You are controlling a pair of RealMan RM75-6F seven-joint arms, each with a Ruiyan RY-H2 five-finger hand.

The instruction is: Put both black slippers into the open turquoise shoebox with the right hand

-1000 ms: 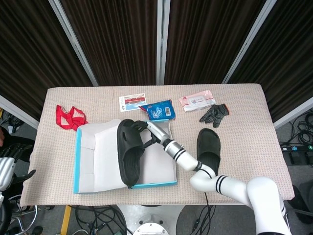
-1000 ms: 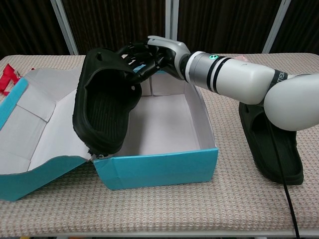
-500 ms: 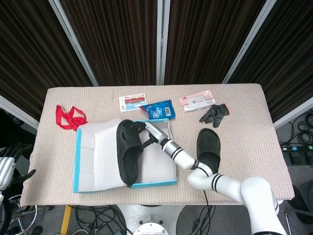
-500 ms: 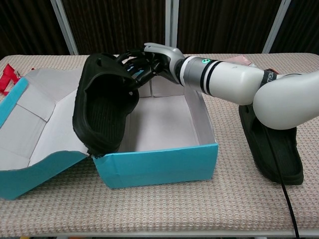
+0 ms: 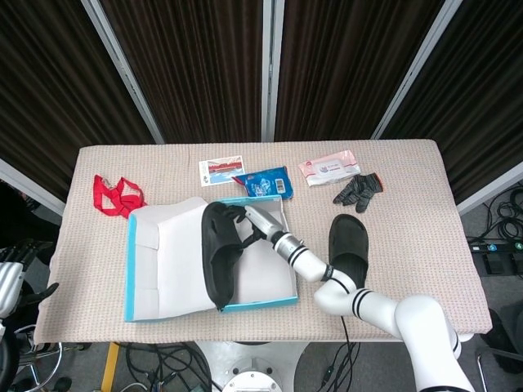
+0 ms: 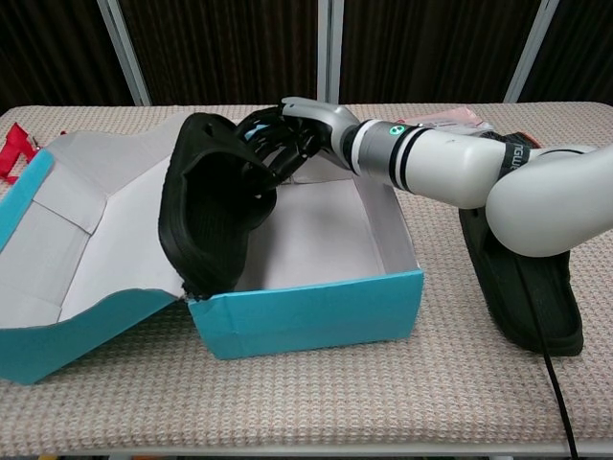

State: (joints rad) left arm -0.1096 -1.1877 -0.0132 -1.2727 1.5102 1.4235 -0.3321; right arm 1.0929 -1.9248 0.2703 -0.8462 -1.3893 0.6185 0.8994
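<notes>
One black slipper [image 5: 219, 255] [image 6: 213, 206] stands tilted on its side along the left inner edge of the open turquoise shoebox [image 5: 281, 304] [image 6: 306, 311]. My right hand [image 5: 250, 220] [image 6: 285, 139] grips its strap end over the box. The second black slipper [image 5: 348, 245] [image 6: 522, 280] lies flat on the table to the right of the box. The box's lid [image 5: 163, 253] [image 6: 67, 240] is folded out to the left. My left hand is visible at the far left edge of the head view.
Behind the box lie a blue packet [image 5: 265, 183], a small card [image 5: 221, 171], a pink packet [image 5: 328, 168] and a dark glove [image 5: 358, 190]. A red strap [image 5: 114, 197] [image 6: 13, 151] sits at the far left of the table.
The right hand has turned and lowered the held slipper, shifting it slightly right, deeper along the box's left wall. The other slipper has not moved.
</notes>
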